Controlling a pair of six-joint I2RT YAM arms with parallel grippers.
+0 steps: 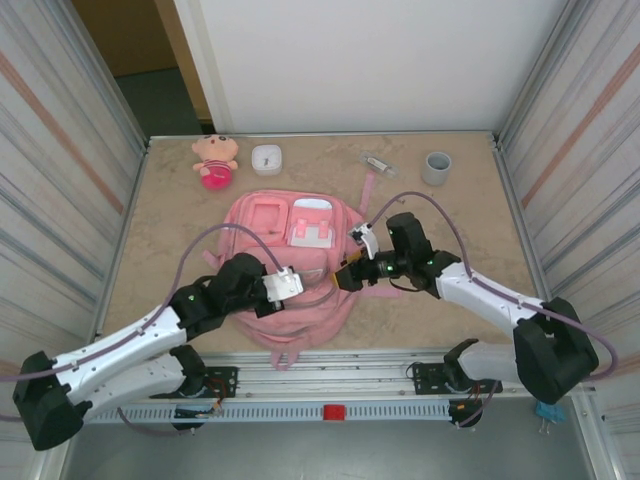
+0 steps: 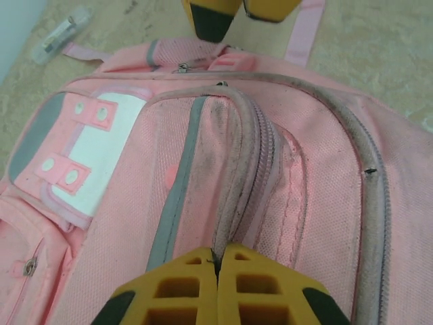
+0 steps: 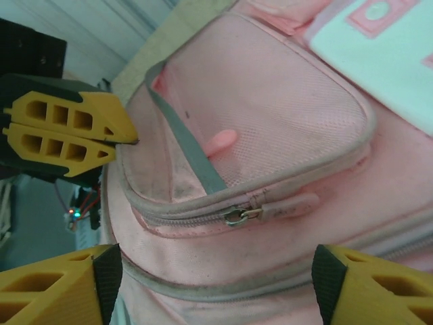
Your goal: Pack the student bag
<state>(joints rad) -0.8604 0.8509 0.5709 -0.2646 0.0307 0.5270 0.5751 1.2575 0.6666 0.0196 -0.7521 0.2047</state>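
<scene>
student bag [image 1: 290,270]: flat on mid desk [image 1: 470,220], long axis running near to far.
left tool [image 2: 216,267]: closed, seemingly nipping the zip ridge [image 2: 238,169].
right tool [image 3: 213,271]: wide open, empty; zipper pull [image 3: 237,216] just ahead.

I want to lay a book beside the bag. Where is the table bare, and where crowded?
Bare: the strip between the bag and the left wall, nearer than the doll; also the patch right of the bag, between cup and right arm. Crowded: the bag's near end, where the left gripper and right gripper are.
</scene>
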